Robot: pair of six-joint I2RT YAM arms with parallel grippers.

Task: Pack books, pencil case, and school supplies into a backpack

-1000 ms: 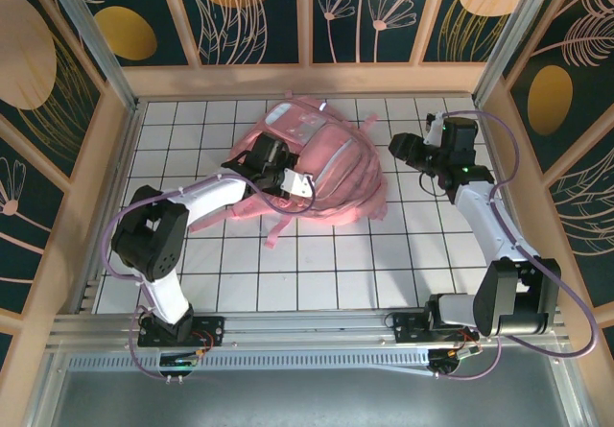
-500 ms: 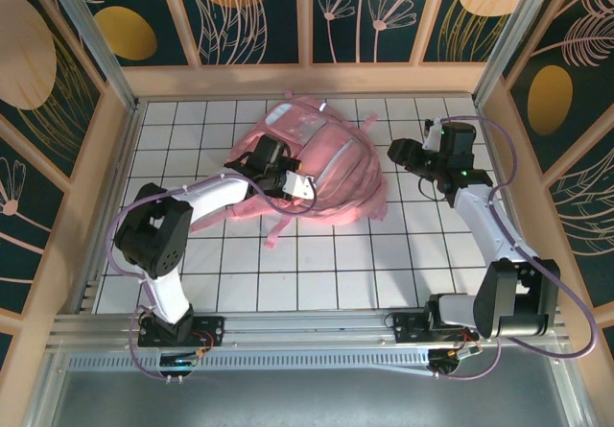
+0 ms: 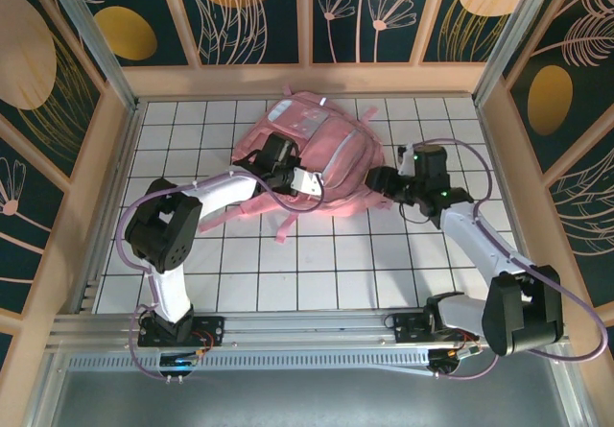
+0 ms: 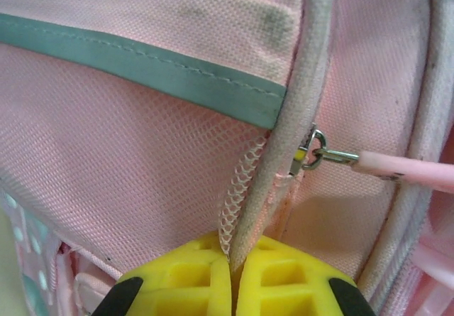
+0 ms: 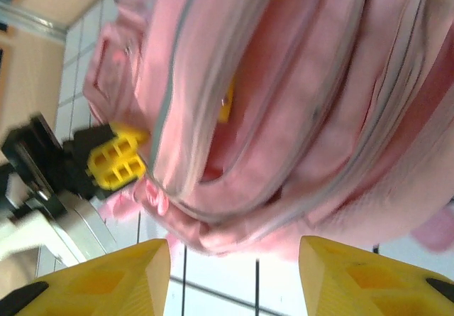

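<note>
Left gripper (image 4: 231,270): I am seeing it clamped; the yellow fingers (image 4: 284,280) are pressed together on the grey piped edge (image 4: 298,117) of the backpack (image 4: 142,174), with a strip of white mesh caught alongside.
Just changed: a second ago these jaws were standing apart over the fabric; now they are biting the seam, so I am reading this as a fresh hold on the bag.
Right gripper (image 5: 234,263): the fingers are standing well apart with nothing between them, pointing at the bag's lower side.
Right arm: it is closing in; from above, the right gripper (image 3: 372,179) is now sitting just beside the backpack's right edge, where a second ago it was well apart.
Backpack (image 3: 321,149): it is lying on the white grid table (image 3: 336,264) toward the back, a pink strap (image 3: 284,227) trailing toward me, the left gripper (image 3: 286,166) on its left half.
Zipper pull (image 4: 316,153): it is hanging just beside the pinched seam, its pink tab (image 4: 404,170) running off to the right.
Opening: in the right wrist view a gap (image 5: 227,138) is gaping between folds with a yellow glimpse inside; I cannot tell what it is.
Meaning: I am judging that the left is anchoring the bag while the right is coming for the zipper or the mouth.
</note>
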